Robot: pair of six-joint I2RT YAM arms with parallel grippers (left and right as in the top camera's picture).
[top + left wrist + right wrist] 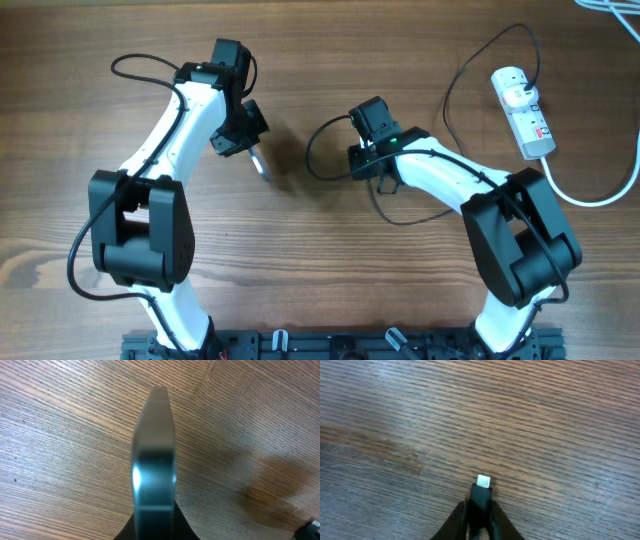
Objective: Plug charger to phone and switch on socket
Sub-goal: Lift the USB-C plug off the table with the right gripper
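Note:
My left gripper (248, 140) is shut on the phone (259, 163) and holds it edge-on above the table. In the left wrist view the phone (154, 460) shows as a narrow teal-blue edge sticking out from the jaws (154, 527). My right gripper (368, 165) is part open around the charger's black plug (482, 492), whose metal tip points forward from the jaws (480, 516), just above the wood. The thin black cable (452, 85) runs back to a white adapter (518, 96) on the socket (530, 125) at the far right. The two grippers are a few hand widths apart.
The socket's thick white cord (600, 198) curves off the right edge of the wooden table (320, 260). The arm bases stand at the front edge. Black robot cables loop beside each wrist.

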